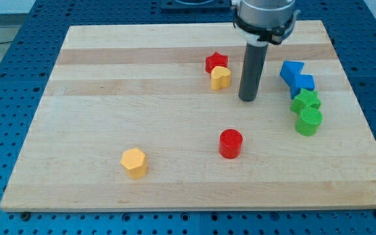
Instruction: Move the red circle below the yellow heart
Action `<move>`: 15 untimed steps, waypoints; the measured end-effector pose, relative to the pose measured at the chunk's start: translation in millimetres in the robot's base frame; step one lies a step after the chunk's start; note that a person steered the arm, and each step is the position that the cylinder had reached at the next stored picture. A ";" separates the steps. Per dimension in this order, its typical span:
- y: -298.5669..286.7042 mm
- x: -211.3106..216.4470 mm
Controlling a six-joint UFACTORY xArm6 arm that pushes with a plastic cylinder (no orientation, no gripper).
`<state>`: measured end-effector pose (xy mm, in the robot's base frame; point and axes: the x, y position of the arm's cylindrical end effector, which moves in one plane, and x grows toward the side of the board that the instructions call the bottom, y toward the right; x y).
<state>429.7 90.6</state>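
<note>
No writing visible. End effector tip (247,98), gripperless rod: yellow heart (220,78) just left; red circle (230,143) upright, below-left, apart.

Single camera, high, angled down over the whole wooden board (142,78) from its near edge, moderately close

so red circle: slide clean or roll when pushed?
The red circle stands on a flat end, so it will probably slide, not roll. Its round side may slip off my tip if pushed off-centre. Squat shape, unlikely to tip.
</note>
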 end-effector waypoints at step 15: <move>-62.8 44.0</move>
<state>473.7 27.9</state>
